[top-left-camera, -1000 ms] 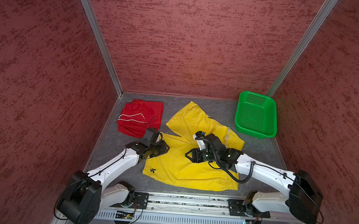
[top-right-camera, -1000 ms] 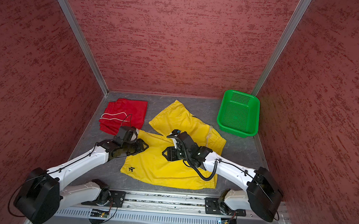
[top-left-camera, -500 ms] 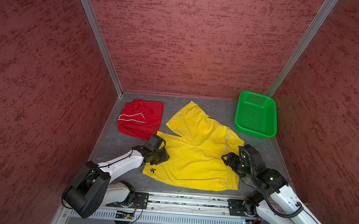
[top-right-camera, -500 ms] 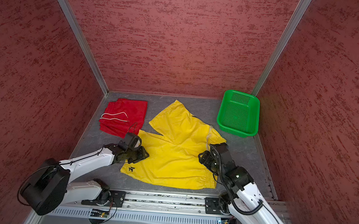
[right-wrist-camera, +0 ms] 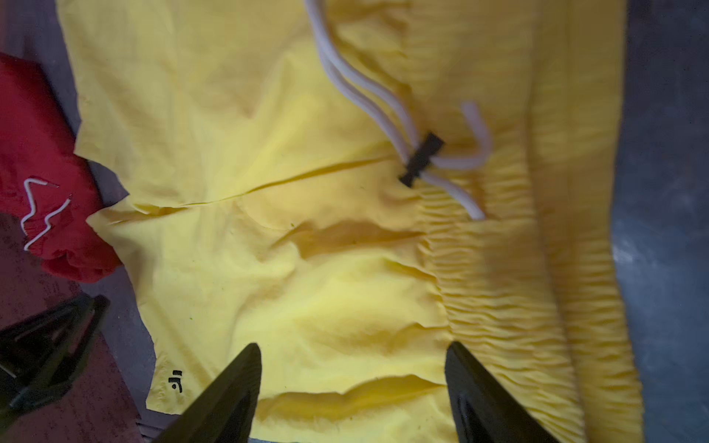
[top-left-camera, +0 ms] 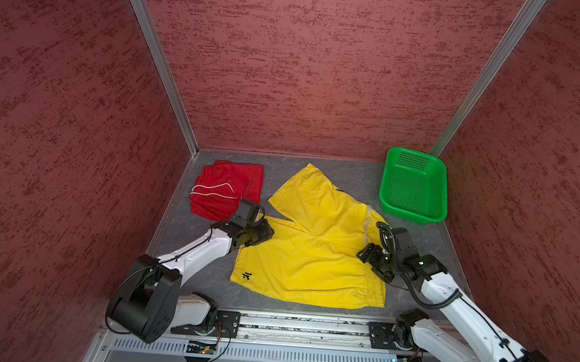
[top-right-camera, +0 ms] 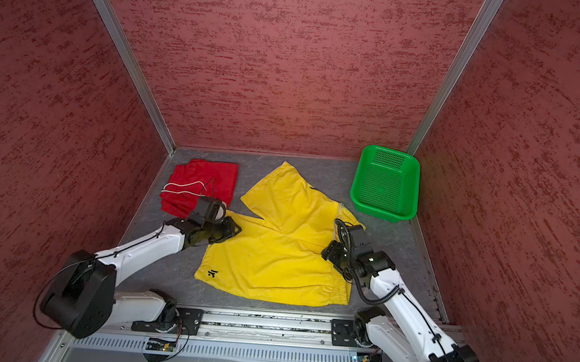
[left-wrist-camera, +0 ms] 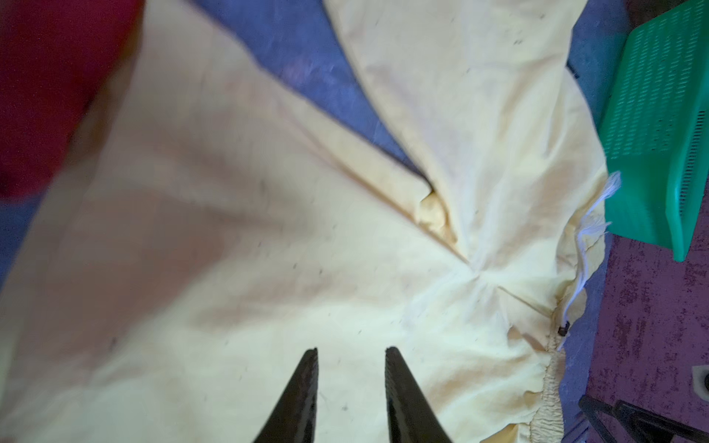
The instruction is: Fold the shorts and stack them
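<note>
Quick rundown of where things sit. The yellow shorts (top-left-camera: 311, 260) are spread out flat in the middle of the grey tabletop (top-left-camera: 283, 160) in both top views, not folded yet. The waistband is on the right, one leg points toward the back wall and the other runs along the front with the little dark logo (top-left-camera: 247, 275) at its near-left corner.

The red shorts (top-left-camera: 225, 188) are folded up in the back-left corner; their white drawstring (top-left-camera: 211, 188) is squiggled across the top. They sit just beside the yellow pair, not stacked on it.

The left gripper (top-left-camera: 264, 232) is down low at the left hem of the yellow front leg, right by the red pile. In the left wrist view the left gripper (left-wrist-camera: 351, 351) has its fingers a narrow gap apart over yellow cloth, and I see nothing pinched between them.

The right gripper (top-left-camera: 367, 255) is over the waistband side. From the right wrist view the right gripper (right-wrist-camera: 353, 349) is spread wide and empty, with the gathered elastic, the white cord (right-wrist-camera: 368, 96) and its black toggle (right-wrist-camera: 422, 159) ahead of it.

The green basket (top-left-camera: 415, 215) sits in the back-right corner, apart from both pairs.
</note>
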`<action>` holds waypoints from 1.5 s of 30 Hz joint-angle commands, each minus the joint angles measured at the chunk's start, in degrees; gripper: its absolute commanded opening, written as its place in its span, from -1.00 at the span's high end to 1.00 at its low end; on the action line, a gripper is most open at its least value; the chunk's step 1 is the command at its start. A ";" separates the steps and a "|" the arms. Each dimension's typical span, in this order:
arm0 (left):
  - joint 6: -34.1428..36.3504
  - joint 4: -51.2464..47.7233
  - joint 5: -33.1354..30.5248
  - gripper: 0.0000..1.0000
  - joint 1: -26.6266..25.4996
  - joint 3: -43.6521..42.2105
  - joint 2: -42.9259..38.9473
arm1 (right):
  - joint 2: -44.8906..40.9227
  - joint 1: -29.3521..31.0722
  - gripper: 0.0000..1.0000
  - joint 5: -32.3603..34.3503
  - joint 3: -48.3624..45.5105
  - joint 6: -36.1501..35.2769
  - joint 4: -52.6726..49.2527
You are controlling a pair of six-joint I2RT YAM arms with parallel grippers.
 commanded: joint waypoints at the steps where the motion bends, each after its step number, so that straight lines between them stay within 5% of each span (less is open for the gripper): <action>1: 7.00 1.44 0.92 0.46 2.14 10.07 8.45 | 5.37 -0.28 -0.46 0.29 4.73 -6.29 11.98; 11: 13.31 -7.71 -0.22 0.72 3.41 39.14 37.39 | 36.06 1.46 -0.33 -1.92 21.49 -16.02 32.66; 20: 13.63 -10.14 -2.55 0.81 5.83 45.55 47.45 | 55.26 1.66 -0.33 0.94 36.34 -20.97 36.52; 29: 12.75 -9.33 -4.83 0.89 7.46 38.83 45.71 | 63.04 1.31 -0.33 7.23 39.21 -20.92 32.85; 37: 12.79 -7.46 -5.62 0.88 9.11 30.73 37.92 | 59.65 0.60 -0.34 10.99 36.58 -22.90 30.12; 45: 13.75 -4.87 -0.95 0.39 6.52 36.41 34.00 | 56.95 2.45 -0.32 6.88 41.33 -24.86 31.27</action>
